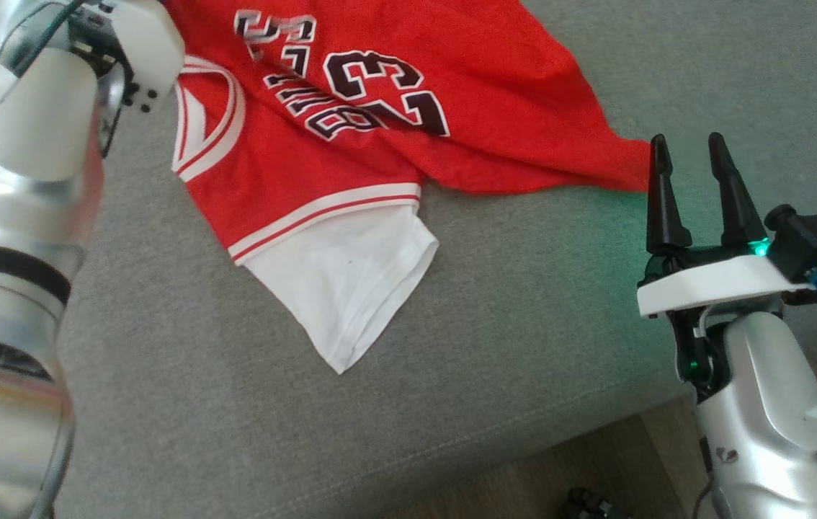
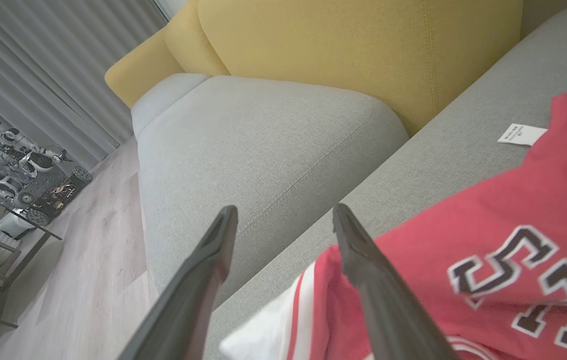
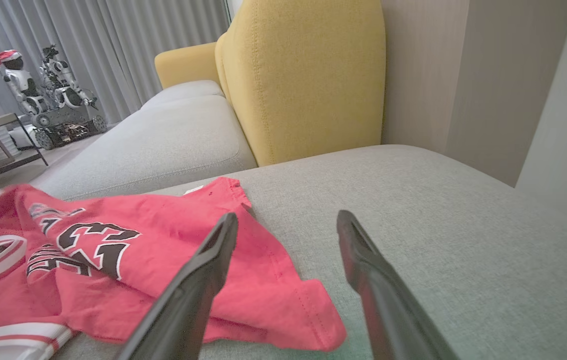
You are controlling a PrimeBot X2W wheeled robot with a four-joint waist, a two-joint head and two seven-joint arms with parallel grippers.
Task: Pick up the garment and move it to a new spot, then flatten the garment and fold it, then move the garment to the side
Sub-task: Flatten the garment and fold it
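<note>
My left gripper [image 2: 286,210] and right gripper [image 1: 688,144] are both wide open, nothing in either. The jersey [image 1: 322,166] lies rumpled on the sofa [image 1: 524,324]. One red corner's just left of the right fingertips, and a striped edge is right under the left one.

Left gripper [image 2: 283,215], right gripper [image 1: 687,142] both spread wide
</note>
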